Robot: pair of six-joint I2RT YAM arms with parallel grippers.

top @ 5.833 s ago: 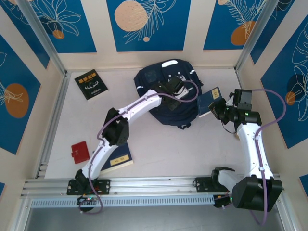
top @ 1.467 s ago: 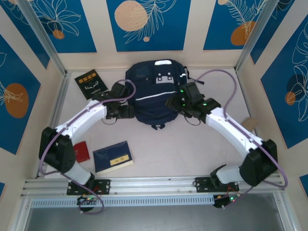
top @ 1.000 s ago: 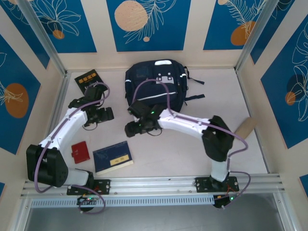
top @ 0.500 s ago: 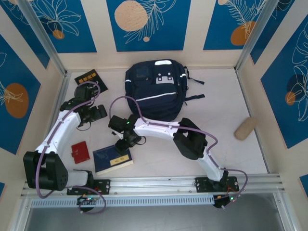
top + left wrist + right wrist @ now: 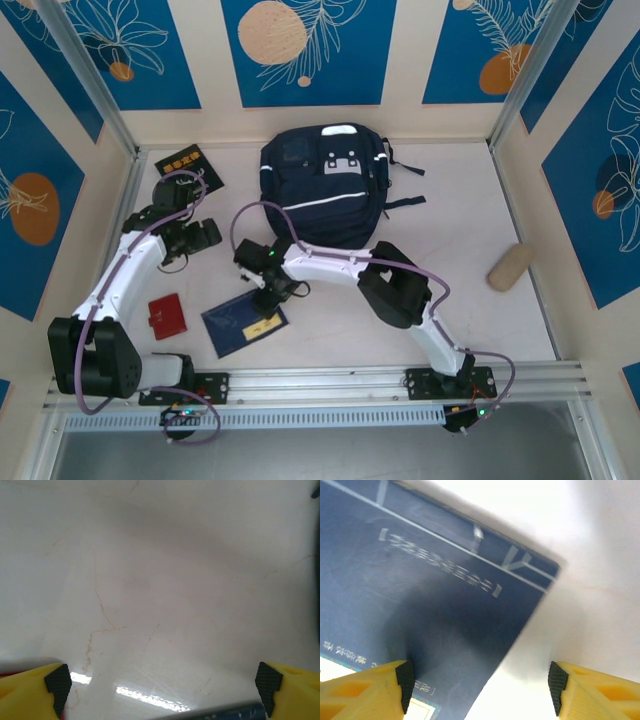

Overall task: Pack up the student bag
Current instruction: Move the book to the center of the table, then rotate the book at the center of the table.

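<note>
Navy book [image 5: 420, 595] corner under wide-open right gripper [image 5: 479, 680], student bag [image 5: 320, 190] beyond, left gripper [image 5: 162, 680] wide open above bare table [image 5: 150, 580].

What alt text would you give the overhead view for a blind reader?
A navy student bag lies at the back while the right arm stretches across to a navy book near the front. The left arm hangs near a black book; a small red case lies nearby.
</note>
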